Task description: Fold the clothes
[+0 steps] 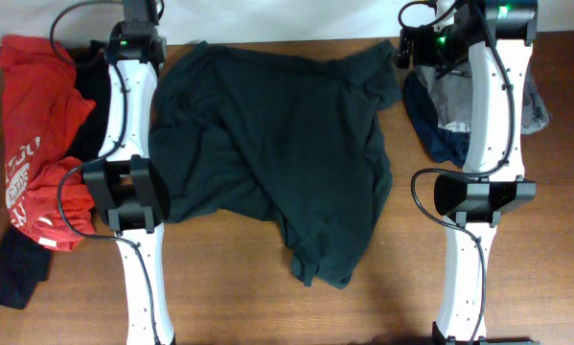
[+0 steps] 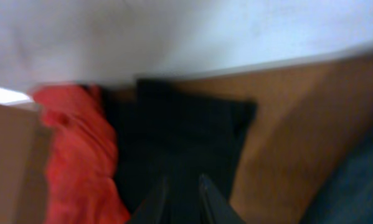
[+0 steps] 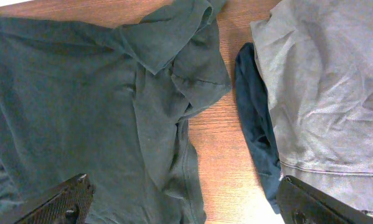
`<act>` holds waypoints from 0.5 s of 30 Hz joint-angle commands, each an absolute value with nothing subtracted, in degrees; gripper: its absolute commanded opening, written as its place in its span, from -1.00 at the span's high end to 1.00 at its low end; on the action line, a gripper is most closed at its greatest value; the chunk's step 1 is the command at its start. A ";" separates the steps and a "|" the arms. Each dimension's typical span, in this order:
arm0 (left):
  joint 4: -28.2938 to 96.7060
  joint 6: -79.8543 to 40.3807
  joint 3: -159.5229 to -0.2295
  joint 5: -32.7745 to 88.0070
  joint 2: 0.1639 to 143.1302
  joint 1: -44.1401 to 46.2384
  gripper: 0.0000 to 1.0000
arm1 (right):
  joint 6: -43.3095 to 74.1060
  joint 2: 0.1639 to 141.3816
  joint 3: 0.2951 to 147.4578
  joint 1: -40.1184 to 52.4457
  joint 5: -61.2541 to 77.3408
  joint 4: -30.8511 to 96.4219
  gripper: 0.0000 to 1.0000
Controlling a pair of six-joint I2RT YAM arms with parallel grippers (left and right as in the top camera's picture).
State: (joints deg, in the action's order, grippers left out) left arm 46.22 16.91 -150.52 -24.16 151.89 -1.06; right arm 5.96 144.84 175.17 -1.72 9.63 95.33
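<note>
A large dark T-shirt [image 1: 267, 163] lies crumpled and spread over the middle of the wooden table; no letters show on it. Its sleeve and side also show in the right wrist view [image 3: 80, 106]. My right gripper [image 3: 183, 183] is open and empty, hovering at the back right [image 1: 408, 50] over the gap between the shirt's sleeve and a grey garment [image 3: 323, 87]. My left gripper [image 2: 186, 196] is at the back left [image 1: 136, 17], its fingers close together above a plain black garment [image 2: 174, 137]. That view is blurred.
A red garment [image 1: 37, 125] with white print lies at the far left and shows in the left wrist view [image 2: 74, 155]. A black garment [image 1: 18, 268] lies at its front end. A navy garment [image 3: 254, 118] lies under the grey one [image 1: 449, 101]. A white wall borders the table's back edge.
</note>
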 commanded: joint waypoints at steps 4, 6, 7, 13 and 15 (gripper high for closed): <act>48.42 21.17 -151.00 -8.49 152.68 1.56 0.66 | 5.13 144.68 175.39 -1.48 10.02 95.44 -0.97; 47.33 22.28 -151.00 -8.54 152.70 3.11 0.66 | 4.71 144.68 175.39 -1.43 9.89 95.44 -0.97; 46.83 23.20 -151.00 -8.58 152.70 3.92 0.66 | 4.73 144.68 175.39 -1.45 9.91 95.44 -0.98; 41.12 25.39 -151.00 -10.13 154.32 8.08 0.66 | 4.73 144.68 175.39 -1.45 9.91 95.85 -0.97; 38.94 25.32 -151.00 -10.26 155.92 8.34 0.66 | 4.73 144.70 175.39 -1.45 9.91 96.38 -0.97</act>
